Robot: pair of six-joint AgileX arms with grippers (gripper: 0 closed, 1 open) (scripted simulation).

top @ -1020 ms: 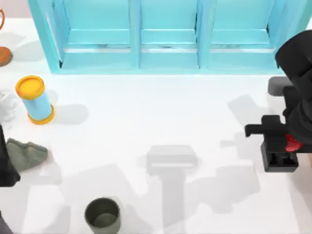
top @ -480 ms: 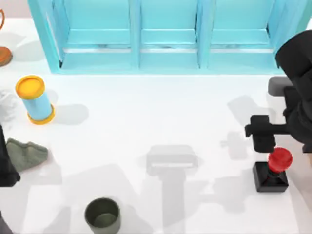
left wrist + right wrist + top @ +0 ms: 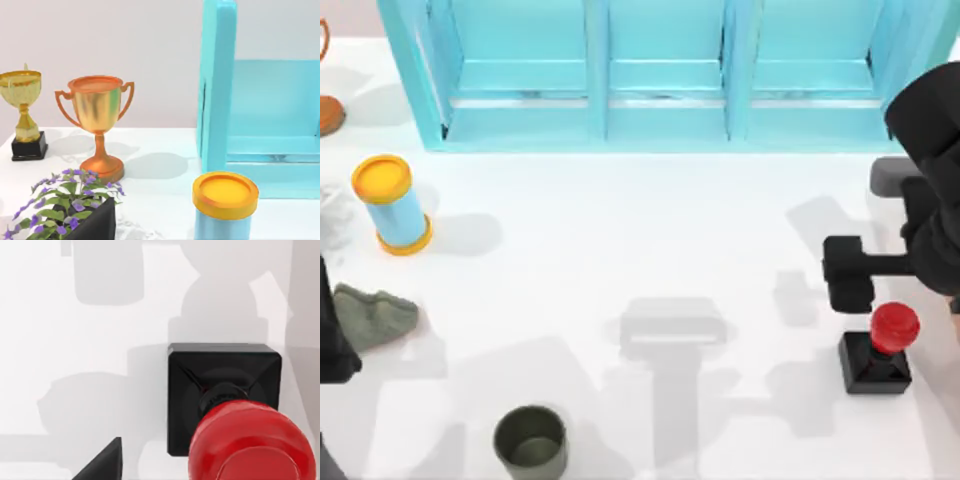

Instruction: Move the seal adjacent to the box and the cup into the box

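Observation:
The seal (image 3: 876, 350), a black cube base with a glossy red knob, stands upright on the white table at the right, free of any grip. My right gripper (image 3: 880, 288) hovers just behind and above it, open, with one black finger (image 3: 848, 274) showing. In the right wrist view the seal (image 3: 225, 400) sits close below, with one fingertip (image 3: 106, 462) off to its side. The dark olive cup (image 3: 530, 441) stands at the front left, far from both grippers. An edge of the box shows at the right edge of the top view. My left arm (image 3: 330, 340) rests at the left edge.
A large turquoise shelf unit (image 3: 660, 80) spans the back. A light-blue cylinder with yellow ends (image 3: 392, 205) stands at the left, a grey-green lump (image 3: 375, 315) in front of it. Two trophies (image 3: 97, 120) and a purple-flowered plant (image 3: 70, 210) sit at the far left.
My right gripper let go of the seal, which now stands upright on the table. The gripper has stayed in place. The left arm stayed still.

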